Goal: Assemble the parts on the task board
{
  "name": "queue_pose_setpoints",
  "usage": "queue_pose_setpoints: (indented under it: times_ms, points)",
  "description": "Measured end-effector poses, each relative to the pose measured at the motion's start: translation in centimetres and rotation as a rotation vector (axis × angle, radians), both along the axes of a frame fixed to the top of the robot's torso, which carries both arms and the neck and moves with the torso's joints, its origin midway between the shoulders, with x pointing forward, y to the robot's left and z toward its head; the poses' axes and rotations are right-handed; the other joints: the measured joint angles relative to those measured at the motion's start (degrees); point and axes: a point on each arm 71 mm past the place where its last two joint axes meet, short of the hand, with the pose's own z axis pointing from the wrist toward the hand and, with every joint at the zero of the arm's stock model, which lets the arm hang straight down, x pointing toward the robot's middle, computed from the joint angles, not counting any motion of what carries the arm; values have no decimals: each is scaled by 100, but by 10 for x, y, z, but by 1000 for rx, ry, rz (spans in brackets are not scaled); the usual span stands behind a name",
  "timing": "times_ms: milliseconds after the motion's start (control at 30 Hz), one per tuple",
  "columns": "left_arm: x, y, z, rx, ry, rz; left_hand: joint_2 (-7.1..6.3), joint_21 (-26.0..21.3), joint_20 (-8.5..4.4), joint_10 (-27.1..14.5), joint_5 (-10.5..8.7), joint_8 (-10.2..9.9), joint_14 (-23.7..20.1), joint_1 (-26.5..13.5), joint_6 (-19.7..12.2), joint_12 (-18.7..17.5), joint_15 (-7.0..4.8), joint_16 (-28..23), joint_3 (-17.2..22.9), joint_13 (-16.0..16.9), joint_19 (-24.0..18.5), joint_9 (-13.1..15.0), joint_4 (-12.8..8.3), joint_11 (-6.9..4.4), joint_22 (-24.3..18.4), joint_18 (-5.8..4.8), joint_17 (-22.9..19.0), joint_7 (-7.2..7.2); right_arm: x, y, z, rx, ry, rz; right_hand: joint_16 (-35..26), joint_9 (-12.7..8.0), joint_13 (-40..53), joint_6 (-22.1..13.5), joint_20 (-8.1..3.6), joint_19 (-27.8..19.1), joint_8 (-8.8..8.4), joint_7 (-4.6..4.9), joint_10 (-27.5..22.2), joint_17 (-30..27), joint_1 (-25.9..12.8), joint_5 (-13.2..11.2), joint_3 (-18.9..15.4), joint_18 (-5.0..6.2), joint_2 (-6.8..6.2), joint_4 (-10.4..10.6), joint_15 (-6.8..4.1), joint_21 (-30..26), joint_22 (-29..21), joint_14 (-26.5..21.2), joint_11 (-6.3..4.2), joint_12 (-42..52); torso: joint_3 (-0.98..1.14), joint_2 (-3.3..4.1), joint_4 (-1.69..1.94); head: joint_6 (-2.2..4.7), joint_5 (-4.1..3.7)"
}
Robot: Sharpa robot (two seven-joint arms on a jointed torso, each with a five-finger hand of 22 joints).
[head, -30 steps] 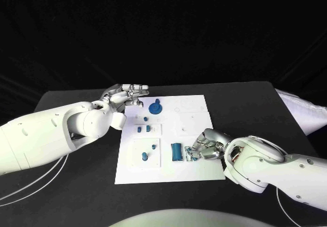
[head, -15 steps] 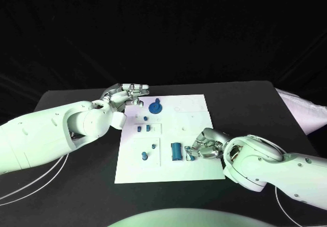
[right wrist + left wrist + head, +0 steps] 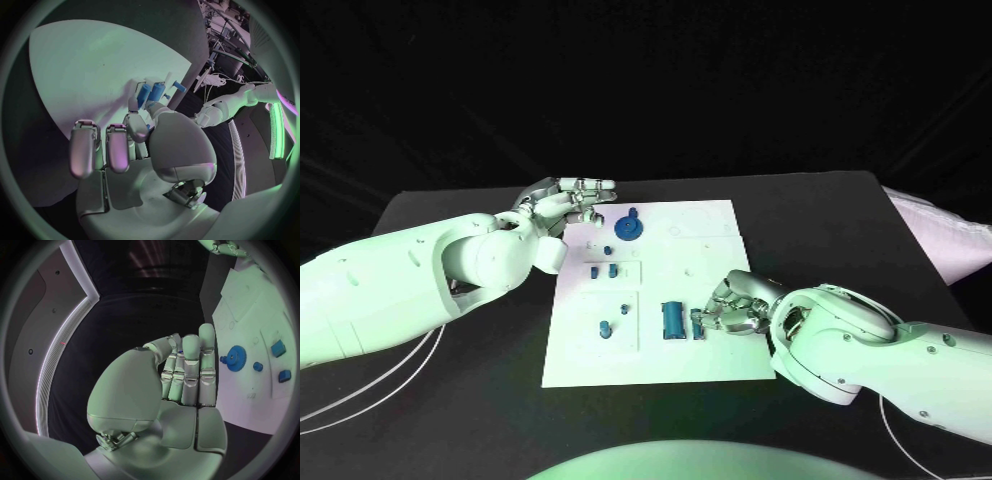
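Note:
The white task board (image 3: 653, 350) lies mid-table. On it are a blue gear (image 3: 630, 229) (image 3: 237, 358), two small blue parts (image 3: 603, 270), two more (image 3: 615, 320) and an upright-looking blue cylinder (image 3: 674, 320) (image 3: 156, 91). My right hand (image 3: 737, 308) (image 3: 134, 145) is low over the board's right side, thumb and a finger pinching a small blue part (image 3: 702, 331) just beside the cylinder. My left hand (image 3: 568, 202) (image 3: 181, 385) hovers at the board's far left corner, fingers held together with the thumb against them and a blue speck (image 3: 180, 351) between.
The black table (image 3: 459, 400) surrounds the board. A pale cloth-like object (image 3: 942, 240) lies at the table's right edge. Cables (image 3: 387, 385) trail under my left arm.
My right hand has edged slightly left toward the blue cylinder with the small part. The left hand has stayed in place.

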Motion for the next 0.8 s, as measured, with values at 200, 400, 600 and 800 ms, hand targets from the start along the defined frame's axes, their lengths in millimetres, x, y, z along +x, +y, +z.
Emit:
queue_pose_setpoints:
  times_ms: [200,400,600,800]
  points:
    - [0,0,0,0,3,-4,0,0,-12,-42,0,0,-32,0,-21,23,6,0,22,0,-12,-5,-22,1,6,0,-29,21,0,0,1,-3,-10,4,0,43,12,0,0,0,0,0,0,0,-148,-427,-368,0,6,132,0,0,0,0,0,0,-1,0,0,4,-4]
    - [0,0,0,1,5,-8,0,0,-21,-42,0,0,-40,0,-21,23,-2,0,22,-5,-21,-5,-22,1,5,-1,-35,21,-1,-1,2,-6,-21,7,0,58,19,0,0,0,0,0,0,0,-148,-555,-509,0,5,128,0,0,-1,0,0,-30,0,1,0,5,-10]
    - [0,-1,-1,1,7,-11,0,0,-21,-42,0,0,-40,0,-21,23,-2,-38,22,-5,-21,-5,-22,1,5,0,-48,21,-3,-7,4,-14,-30,12,0,101,44,-19,0,0,0,19,-1,0,190,-771,-699,0,6,-61,0,0,9,0,0,-30,4,2,0,0,-19]
    - [0,0,-1,2,8,-11,0,0,-21,-42,0,0,-40,0,-21,23,-2,-38,22,-5,-21,-4,-22,1,4,0,-48,21,-5,-10,4,-27,-29,28,0,123,53,-19,0,0,0,19,-1,1,473,-1086,-827,1,11,-258,0,0,9,0,0,-39,7,3,-3,-3,-21]
